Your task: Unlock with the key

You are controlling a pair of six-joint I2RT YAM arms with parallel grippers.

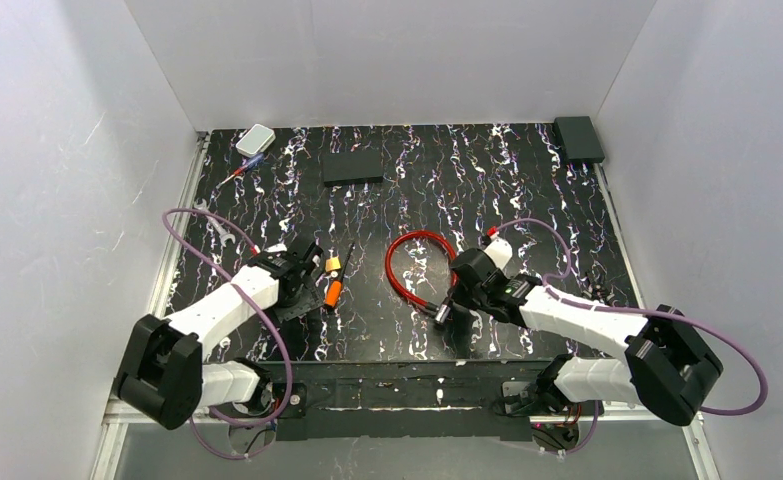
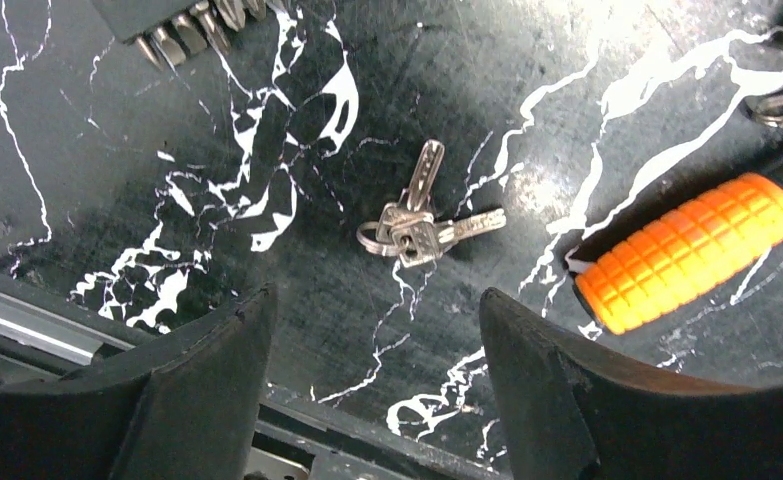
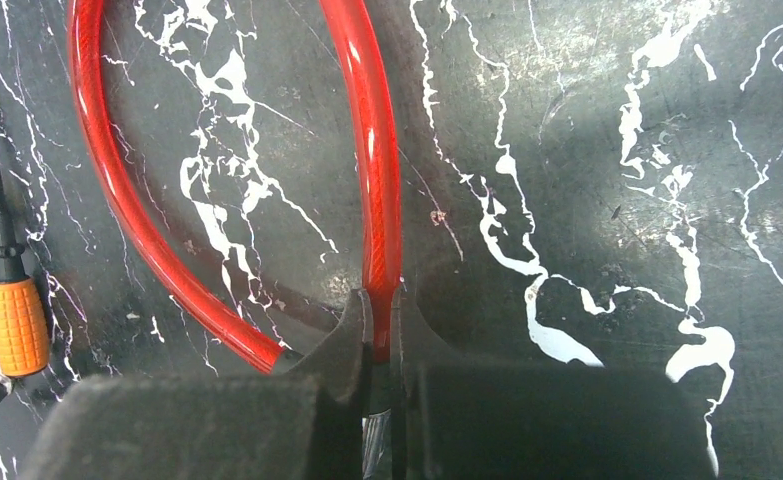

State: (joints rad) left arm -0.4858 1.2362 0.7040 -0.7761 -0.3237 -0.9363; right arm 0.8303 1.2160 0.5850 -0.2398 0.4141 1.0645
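Note:
A bunch of small silver keys point(image 2: 422, 225) on a ring lies flat on the black marbled table, just ahead of my left gripper point(image 2: 377, 300). That gripper is open and empty, one finger on each side of the keys' line. In the top view the left gripper point(image 1: 305, 285) hides the keys. My right gripper point(image 3: 382, 300) is shut on the red cable lock point(image 3: 377, 180) near its silver lock end point(image 1: 439, 312). The cable loop point(image 1: 407, 262) lies on the table.
An orange-handled screwdriver point(image 1: 335, 290) with a black shaft lies right of the keys point(image 2: 687, 250). A small brass padlock point(image 1: 333, 264) sits by it. A bit set point(image 2: 182, 22), a silver wrench point(image 1: 217, 225), a black box point(image 1: 352, 167) and a white case point(image 1: 255, 140) lie farther off.

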